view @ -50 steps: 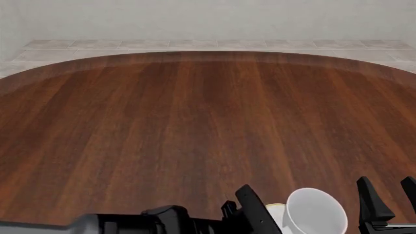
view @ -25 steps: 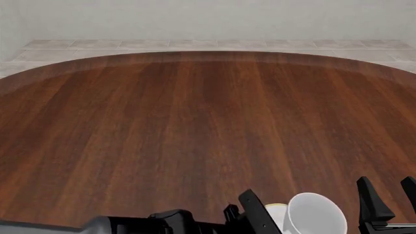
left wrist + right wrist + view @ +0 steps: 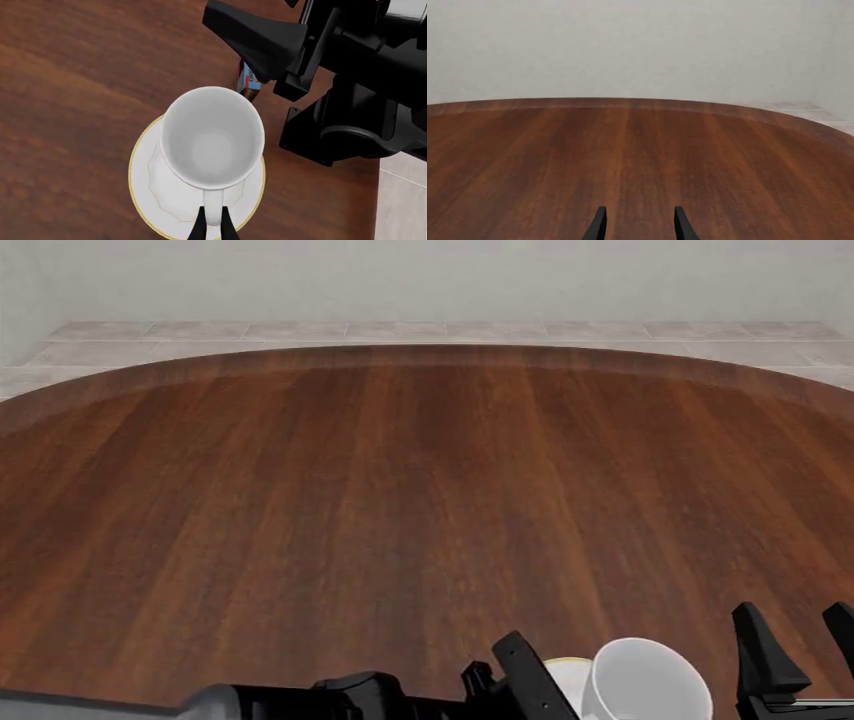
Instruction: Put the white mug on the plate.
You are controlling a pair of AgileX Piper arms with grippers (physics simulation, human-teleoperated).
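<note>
A dark reddish-brown wooden table (image 3: 400,510) with a curved far edge fills the front view, pale tiled floor (image 3: 400,332) and a plain light wall beyond it. At the lower right of that view the white mug (image 3: 646,680) sits over the plate (image 3: 566,672); the left wrist view shows the left gripper (image 3: 212,226) pinching the mug's handle. The right gripper (image 3: 638,222) hangs with fingers apart above bare wood. Compared with a second ago, the mug has dropped slightly lower in the front view, and the left arm has shifted rightward
</note>
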